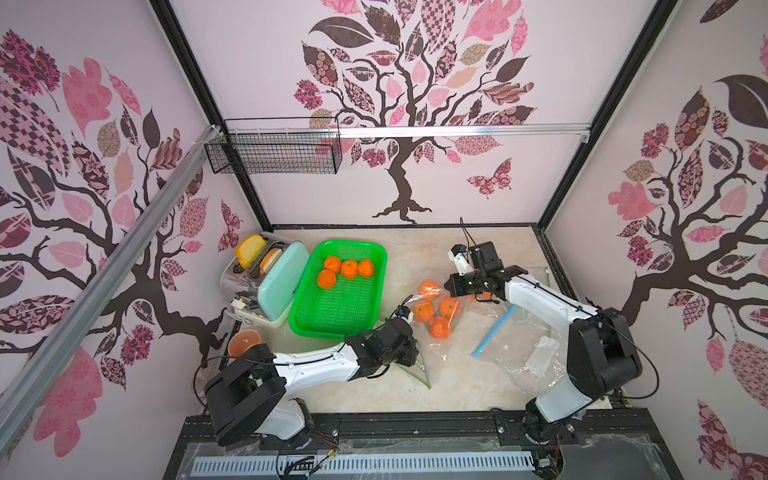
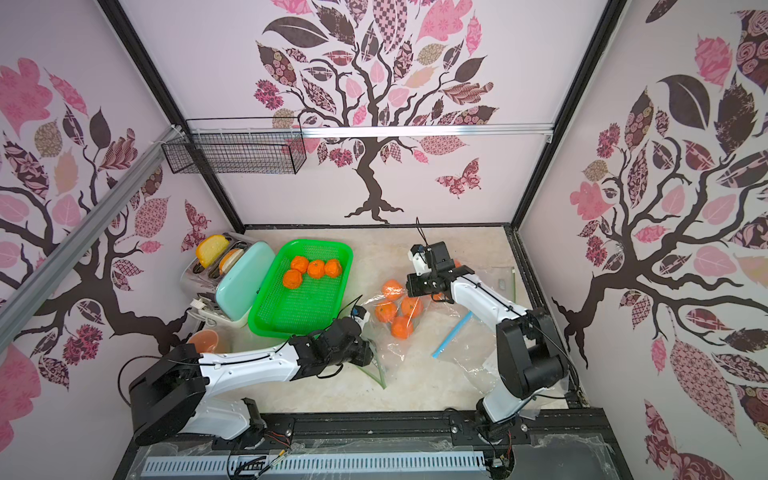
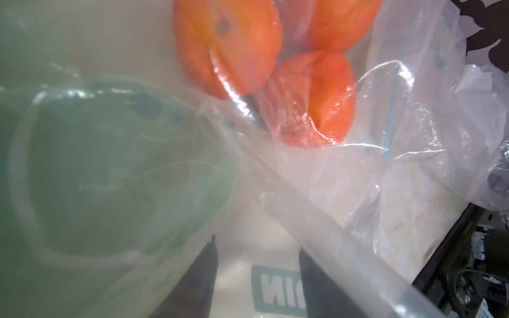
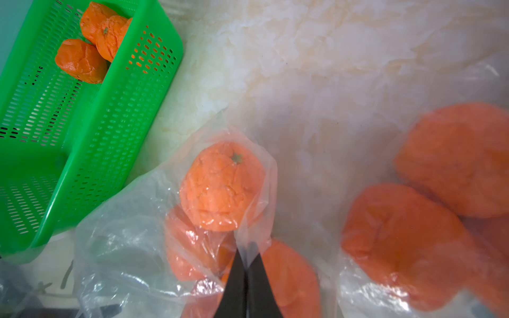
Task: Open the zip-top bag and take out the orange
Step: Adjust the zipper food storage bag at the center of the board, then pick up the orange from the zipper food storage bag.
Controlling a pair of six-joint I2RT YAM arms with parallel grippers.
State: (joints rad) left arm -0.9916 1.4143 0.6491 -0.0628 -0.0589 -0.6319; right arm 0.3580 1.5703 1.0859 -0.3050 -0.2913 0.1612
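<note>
Marbled tabletop (image 1: pixel 415 245) bears the zip-top bag (image 1: pixel 422 351) centre-right in both top views, oranges (image 1: pixel 424 312) bunched inside, its length running lower left to upper right. Right gripper (image 4: pixel 246 257) pinches film tight at the upper end; left gripper (image 3: pixel 257 245), jaws parted on nothing evident, sits nearer the mouth.

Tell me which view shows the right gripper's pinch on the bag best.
Right wrist view: the right gripper is close up, jaws shut on a fold of the zip-top bag. Both top views show only its black body from above, pinch hidden. The left wrist view does not clearly show it.
</note>
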